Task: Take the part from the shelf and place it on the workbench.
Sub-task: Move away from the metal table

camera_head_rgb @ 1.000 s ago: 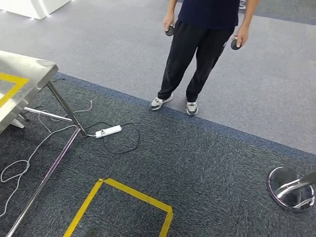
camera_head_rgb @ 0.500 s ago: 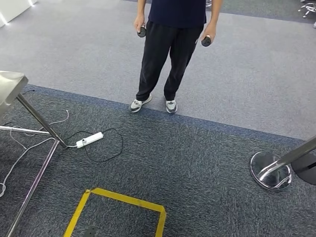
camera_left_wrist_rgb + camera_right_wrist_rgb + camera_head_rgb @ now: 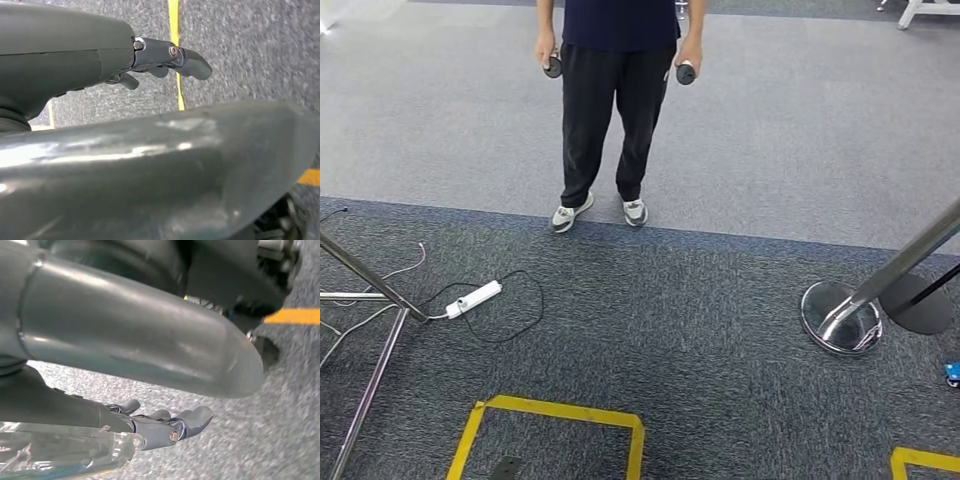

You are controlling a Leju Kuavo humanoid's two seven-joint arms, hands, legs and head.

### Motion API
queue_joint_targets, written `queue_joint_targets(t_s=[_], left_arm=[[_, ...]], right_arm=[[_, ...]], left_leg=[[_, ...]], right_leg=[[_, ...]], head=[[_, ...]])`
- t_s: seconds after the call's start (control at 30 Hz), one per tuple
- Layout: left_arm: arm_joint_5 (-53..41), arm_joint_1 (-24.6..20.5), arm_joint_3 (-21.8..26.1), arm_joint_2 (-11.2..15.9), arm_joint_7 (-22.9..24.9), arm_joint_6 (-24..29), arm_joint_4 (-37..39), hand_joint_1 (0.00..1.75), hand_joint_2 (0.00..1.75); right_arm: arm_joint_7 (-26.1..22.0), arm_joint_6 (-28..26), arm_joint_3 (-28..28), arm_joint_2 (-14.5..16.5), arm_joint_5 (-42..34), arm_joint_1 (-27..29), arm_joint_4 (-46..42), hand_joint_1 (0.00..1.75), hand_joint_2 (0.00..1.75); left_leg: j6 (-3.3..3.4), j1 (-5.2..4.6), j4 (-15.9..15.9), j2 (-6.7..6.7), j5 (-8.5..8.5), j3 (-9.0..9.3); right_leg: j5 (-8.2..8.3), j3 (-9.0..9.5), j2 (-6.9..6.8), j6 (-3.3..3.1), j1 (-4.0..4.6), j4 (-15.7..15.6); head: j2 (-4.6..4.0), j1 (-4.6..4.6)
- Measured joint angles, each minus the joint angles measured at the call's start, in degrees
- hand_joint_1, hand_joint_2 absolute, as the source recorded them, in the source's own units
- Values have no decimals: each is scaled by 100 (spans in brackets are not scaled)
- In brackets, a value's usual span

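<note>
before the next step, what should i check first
1. Left hand free: ok, fingers apart over the carpet, holding nothing.
2. Right hand holding the part: cannot tell; something clear lies beside it, and the grip is unclear.
3. Way ahead open: not ok, a person stands straight ahead.
4. Floor on the left safe: not ok, a power strip and its looped cable lie there.
5. Stanchion base: ok, off to the right side.
</note>
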Motion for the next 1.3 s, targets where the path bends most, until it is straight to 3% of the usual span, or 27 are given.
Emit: queue_joint_targets(t_s=[0.07,0.13,0.17,0.2,0.27,0.33,0.4,0.47,0.53,0.6,0.67,0.7,0.73,0.8,0.87,0.9,0.97,1.03,1.1,1.17,1.2,1.23,1.3], left_arm=[[25,1,0,-9,-50,-2,1,0,0],[26,13,0,-13,-70,-8,2,0,0],[22,22,0,-12,-72,-5,3,0,0],[10,27,0,-11,-71,16,3,0,0],[-41,30,0,-11,-40,121,3,0,0],[-92,26,0,-17,7,244,4,0,0],[-117,22,0,-20,33,309,5,0,0],[-140,13,0,-18,46,331,5,0,0],[-166,5,-1,-22,53,327,5,0,0],[-191,13,-2,-24,56,311,5,0,0],[-221,26,-2,-19,57,298,5,0,0],[-239,26,-3,-16,57,295,5,0,0],[-258,23,-4,-15,57,295,5,0,0],[-291,17,-10,-15,57,303,5,0,0],[-319,14,-20,-15,56,312,5,0,0],[-328,11,-26,-14,54,317,5,0,0],[-339,4,-38,-18,49,326,5,0,0],[-348,-2,-46,-23,43,331,5,0,0],[-354,1,-50,-23,39,333,5,0,0],[-359,16,-52,-23,39,333,5,0,0],[-365,24,-52,-23,39,332,5,0,0],[-373,28,-52,-23,39,331,5,0,0],[-390,26,-53,-23,39,307,6,0,0]], right_arm=[[-10,-7,-1,0,-5,-5,0,0,0],[-18,-8,-1,0,-5,-22,-1,0,0],[-18,-7,-1,0,-5,-22,-1,0,0],[-17,-6,-1,0,-5,-15,-1,0,0],[-15,-7,-1,0,-5,-5,-1,0,0],[-12,-10,-1,0,-5,-11,-1,0,0],[-11,-14,-2,0,-6,-14,-1,0,0],[-11,-16,-3,0,-5,14,0,0,0],[-10,-16,-3,0,-3,36,0,0,0],[-9,-13,-2,3,-2,9,0,0,0],[-9,-8,-1,8,1,-16,1,0,0],[-9,-8,-1,10,3,-15,1,0,0],[-9,-8,-1,11,4,-9,1,0,0],[-9,-8,-1,11,6,-11,0,0,0],[-9,-8,-1,11,5,-38,0,0,0],[-9,-7,-1,12,5,-47,0,0,0],[-9,-6,-1,13,4,-48,0,0,0],[-8,-7,-2,11,4,-39,-1,0,0],[-7,-9,-3,11,4,-49,-2,0,0],[-6,-8,-2,11,3,-57,-2,0,0],[-5,-8,-2,11,3,-50,-2,0,0],[-4,-8,-3,11,1,-42,-2,0,0],[-4,-8,-3,11,-9,-32,-2,0,0]], left_leg=[[-46,16,468,-228,-290,-210],[-58,18,1233,-356,-630,-585],[-62,21,1491,-373,-686,-727],[-66,27,1545,-382,-622,-777],[-76,56,1041,-438,-223,-579],[-92,105,313,-648,100,-259],[-59,114,8,-778,150,-131],[32,95,-17,-697,156,-122],[118,93,-36,-595,173,-113],[170,72,-41,-465,168,-109],[194,43,-40,-316,156,-106],[199,35,-40,-255,149,-100],[198,31,-40,-202,140,-89],[174,26,-39,-109,112,-47],[122,1,-28,-28,75,-9],[93,-8,-26,6,67,1],[35,-1,-39,67,63,12],[-29,25,83,-56,-45,-35],[-67,38,634,-282,-354,-293],[-79,38,1374,-368,-642,-675],[-82,39,1554,-379,-644,-788],[-81,43,1527,-387,-536,-802],[-86,68,907,-485,-109,-542]], right_leg=[[22,4,98,-65,-25,-25],[21,-3,207,-97,-27,-26],[20,-3,271,-101,-28,-26],[22,-1,339,-98,-32,-25],[28,6,479,-75,-49,-21],[29,-15,610,-16,-52,7],[40,-58,714,60,-56,20],[56,-106,768,131,-82,0],[-69,-218,555,178,-78,189],[-427,-532,246,203,-65,854],[-718,-880,147,217,-70,1572],[-719,-932,136,217,-71,1689],[-612,-859,126,211,-70,1569],[-258,-440,-10,183,-62,810],[-55,-81,-168,137,-37,187],[-39,-23,-200,114,-20,82],[-20,-33,-98,52,-2,66],[11,-31,2,-22,-17,28],[29,-29,104,-76,-37,5],[28,-33,221,-97,-38,6],[28,-32,287,-99,-39,6],[30,-30,355,-96,-42,7],[40,-26,490,-69,-58,10]], head=[[0,-22],[0,-37],[0,-40],[0,-39],[0,-39],[0,-42],[0,-45],[0,-44],[0,-18],[0,9],[0,11],[0,12],[0,12],[0,14],[0,6],[0,2],[0,-3],[0,-11],[0,-30],[0,-39],[0,-40],[0,-39],[0,-41]])
